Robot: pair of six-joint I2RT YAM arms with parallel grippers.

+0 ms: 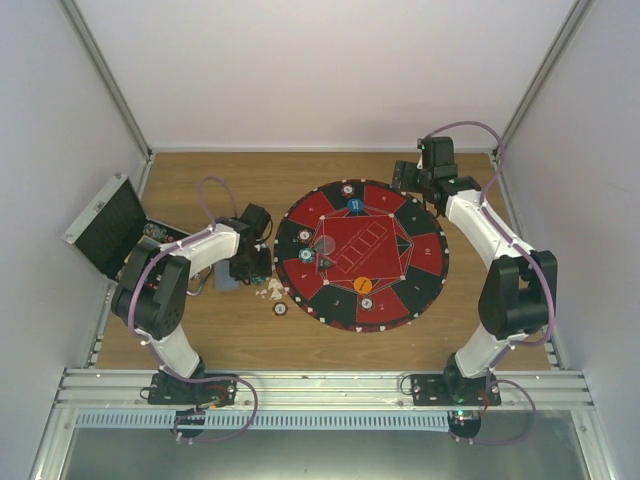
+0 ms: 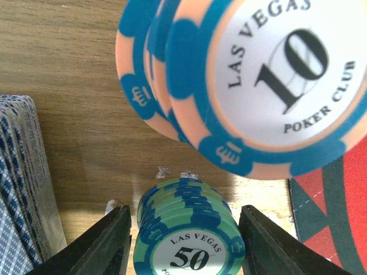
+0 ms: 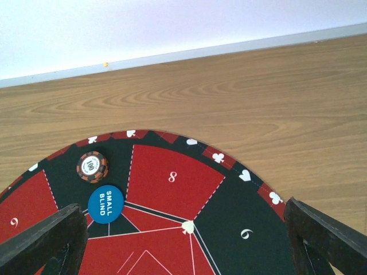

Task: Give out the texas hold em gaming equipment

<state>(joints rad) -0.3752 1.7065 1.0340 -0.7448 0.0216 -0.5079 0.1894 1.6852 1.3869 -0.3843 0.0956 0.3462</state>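
Wooden tabletop [image 2: 69, 69] under teal, blue-striped chips [image 2: 186, 229] marked 50.

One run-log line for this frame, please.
left gripper straddles 50-chip stack, grip unclear | right gripper open over mat, near Small Blind disc | card deck beside the stack

**Colour check: chips, cards, mat**

10 chips [image 2: 269, 80]: peach rim, blue edge blocks, white centre, black print.
50 chips [image 2: 186, 229]: green, blue stripes.
Cards [image 2: 20, 189]: grey-blue patterned backs.
Mat [image 3: 172, 177]: red/black wedges, white numbers and suit marks.
Small-blind disc [image 3: 106, 204]: blue, white text.
Dark chip [image 3: 92, 166]: orange-red-striped edge.
Table [image 3: 258, 86]: brown woodgrain.
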